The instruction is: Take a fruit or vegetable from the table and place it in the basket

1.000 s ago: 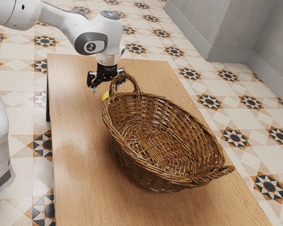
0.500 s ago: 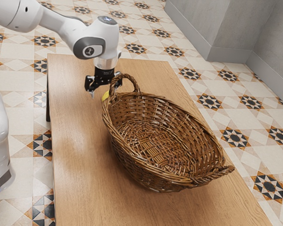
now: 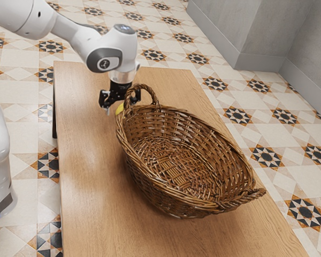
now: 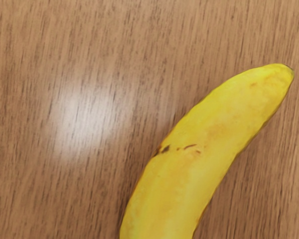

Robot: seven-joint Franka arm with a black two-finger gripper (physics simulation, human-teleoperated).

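Hiding partly behind the basket, the banana lies under wide-parted jaws.

The rounded white arm has grey joint caps

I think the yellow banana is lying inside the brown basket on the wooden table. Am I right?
Not quite: the yellow banana isn't inside the brown basket. The wrist view shows it lying on the wooden table, and the exterior view shows a bit of it outside the basket, peeking out past one handle. The basket is on the wooden table, as you said.
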